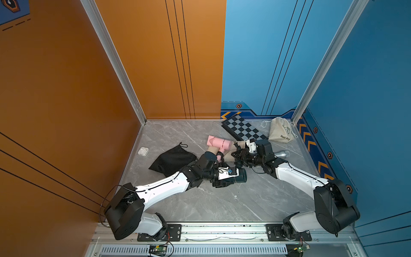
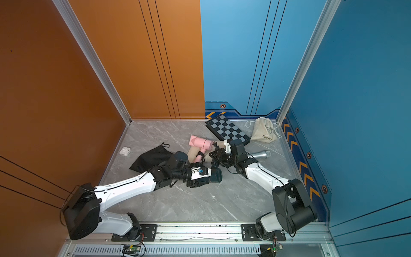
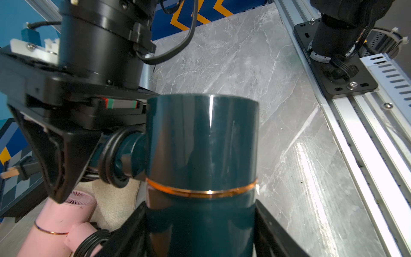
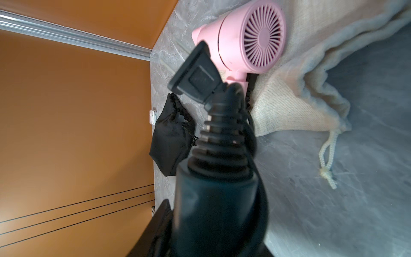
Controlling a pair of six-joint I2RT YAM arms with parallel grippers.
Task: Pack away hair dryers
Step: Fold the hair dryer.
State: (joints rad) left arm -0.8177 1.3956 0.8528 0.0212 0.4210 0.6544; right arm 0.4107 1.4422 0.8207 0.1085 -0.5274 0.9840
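While the left hand (image 3: pixel 200 224) is clamped on the barrel of the dark teal plastic hair dryer with a thin gold ring (image 3: pixel 200 138), the right hand (image 4: pixel 213 222) pinches its handle, so the dryer sits between both hands. Fold gently, I judge, keeping the bundled black cord (image 3: pixel 109 155) clear.

Bright, even light falls from above. In both top views the arms (image 1: pixel 164 189) cast only soft, pale shadows on the marble tabletop (image 1: pixel 222 200) around the teal dryer (image 1: pixel 241 175). In the left wrist view a thin white streak of glare runs down the teal dryer's barrel. A broad washed-out sheen lies on the tabletop beyond it, toward the rail (image 3: pixel 355 133). In the right wrist view the teal dryer's handle and the plug (image 4: pixel 195 75) just past it are blurred. The pink dryer (image 4: pixel 255 35) behind them is sharp.
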